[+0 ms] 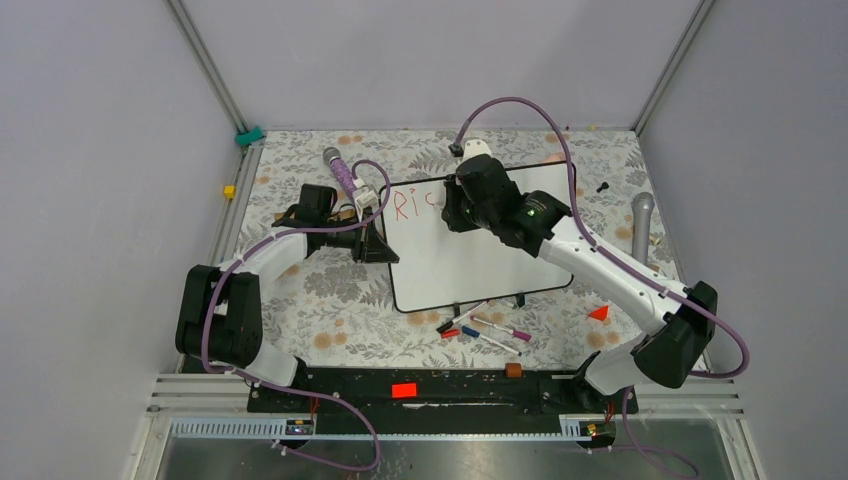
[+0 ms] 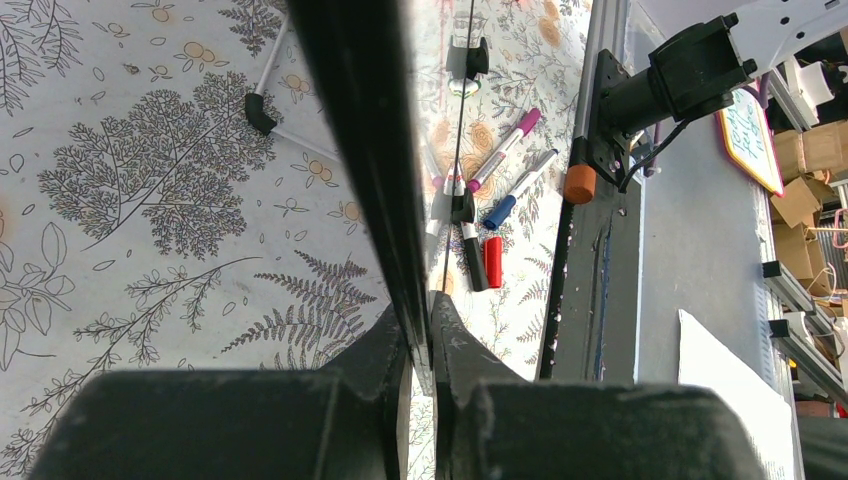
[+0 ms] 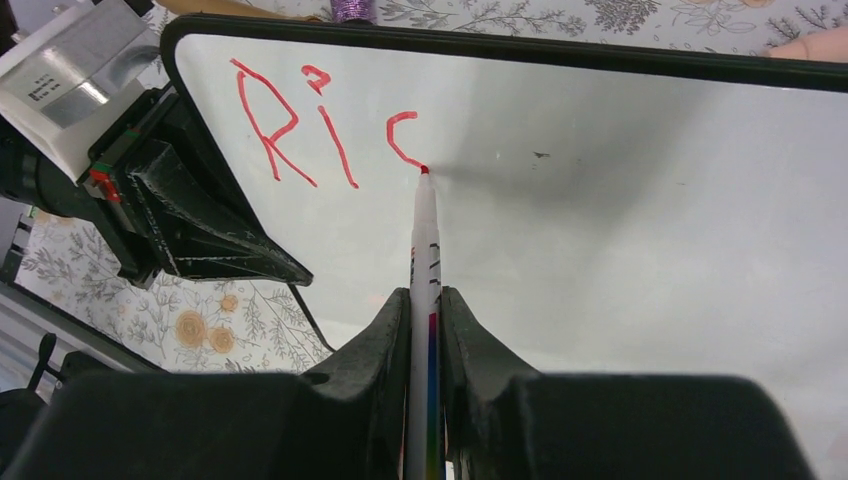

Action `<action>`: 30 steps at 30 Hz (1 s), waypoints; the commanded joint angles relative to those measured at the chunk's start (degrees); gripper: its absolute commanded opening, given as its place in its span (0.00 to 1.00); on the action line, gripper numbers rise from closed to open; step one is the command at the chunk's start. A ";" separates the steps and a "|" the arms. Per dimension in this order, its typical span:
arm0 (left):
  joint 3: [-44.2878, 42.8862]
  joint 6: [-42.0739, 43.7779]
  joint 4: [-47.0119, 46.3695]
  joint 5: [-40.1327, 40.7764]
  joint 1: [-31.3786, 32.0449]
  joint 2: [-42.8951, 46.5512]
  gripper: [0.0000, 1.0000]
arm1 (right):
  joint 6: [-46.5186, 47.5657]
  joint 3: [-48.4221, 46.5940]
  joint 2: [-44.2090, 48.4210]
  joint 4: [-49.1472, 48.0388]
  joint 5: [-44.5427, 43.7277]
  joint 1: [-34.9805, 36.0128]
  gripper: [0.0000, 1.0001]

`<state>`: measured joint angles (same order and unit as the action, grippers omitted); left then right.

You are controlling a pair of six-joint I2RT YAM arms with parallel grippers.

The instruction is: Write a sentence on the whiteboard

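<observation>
Closest to the lens, the right gripper (image 3: pixel 425 305) is closed tight on a marker (image 3: pixel 424 225), and its red tip touches the whiteboard (image 3: pixel 620 220) in the middle of the table (image 1: pixel 330 290). Of the sentence (image 3: pixel 337 152), "Ri" and part of a third letter stand at the far left corner. The left gripper (image 2: pixel 420 325) is clamped on the board's left edge.

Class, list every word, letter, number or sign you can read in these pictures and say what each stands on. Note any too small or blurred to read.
"Ri", then an unfinished stroke like "c": red writing on the whiteboard.
Print on the barrel of the marker: too small to read.
Coloured writing on the small sign beyond the table: too blurred to read.
</observation>
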<state>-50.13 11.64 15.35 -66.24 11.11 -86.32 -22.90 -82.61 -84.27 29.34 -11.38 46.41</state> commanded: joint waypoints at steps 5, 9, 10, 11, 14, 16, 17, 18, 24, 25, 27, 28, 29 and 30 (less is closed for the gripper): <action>-0.68 6.29 0.44 4.11 0.84 0.76 0.00 | -0.93 0.48 1.97 1.95 -4.59 -0.53 0.00; -0.67 6.24 0.46 4.13 0.84 0.78 0.00 | -0.86 1.04 2.11 1.89 -3.33 -0.53 0.00; -0.67 6.29 0.47 4.09 0.79 0.77 0.00 | -0.90 1.19 2.15 1.92 -2.84 -0.53 0.00; -0.67 6.30 0.45 4.11 0.83 0.74 0.00 | -0.98 1.31 2.04 1.94 -2.20 -0.49 0.00; -0.68 6.24 0.42 4.04 0.86 0.80 0.00 | -1.48 1.33 1.67 1.93 -0.23 -0.53 0.00; -0.67 6.29 0.48 4.09 0.84 0.79 0.00 | -1.83 1.31 1.35 1.90 0.76 -0.55 0.00; -0.69 6.27 0.46 4.16 0.86 0.77 0.00 | -1.89 1.19 1.12 1.91 1.25 -0.54 0.00; -0.67 6.29 0.42 4.11 0.82 0.75 0.00 | -1.96 1.06 0.86 1.82 1.77 -0.53 0.00; -0.67 6.33 0.47 4.13 0.90 0.80 0.00 | -2.08 -0.11 -0.71 0.43 4.42 -0.53 0.00; -0.67 6.30 0.47 4.10 0.90 0.81 0.00 | -2.02 -0.56 -1.05 0.41 4.70 -0.53 0.00; -0.69 6.27 0.45 4.10 0.92 0.75 0.00 | -1.84 -1.36 -1.63 0.34 5.31 -0.53 0.00; -0.69 6.29 0.45 4.18 0.93 0.80 0.00 | -1.72 -1.63 -1.78 0.20 5.52 -0.53 0.00; -0.68 6.29 0.44 4.16 0.92 0.76 0.00 | -1.63 -1.89 -1.83 0.04 5.76 -0.53 0.00; -0.67 6.29 0.46 4.16 0.93 0.78 0.00 | -1.52 -1.87 -1.69 -0.29 5.94 -0.53 0.00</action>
<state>-50.13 11.92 15.35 -66.26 11.11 -86.32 -24.43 -81.95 -85.10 30.98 -6.59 46.35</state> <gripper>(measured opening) 0.063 0.187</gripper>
